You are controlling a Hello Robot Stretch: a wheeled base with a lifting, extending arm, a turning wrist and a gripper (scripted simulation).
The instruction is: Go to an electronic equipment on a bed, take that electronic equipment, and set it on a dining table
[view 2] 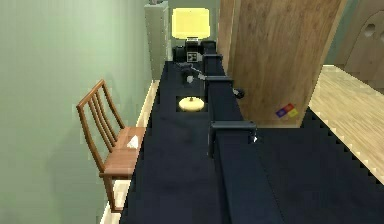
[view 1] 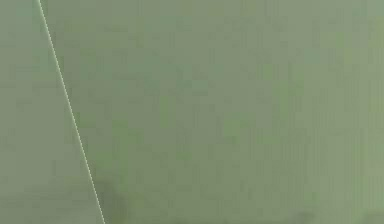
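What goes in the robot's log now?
ahead: green wall | side: dark bed, wooden chair, yellow lamp, pale round thing | fingers: hold unclear

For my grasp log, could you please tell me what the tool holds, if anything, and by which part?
That cannot be told: the tool ends among small dark items on the dark blue surface.
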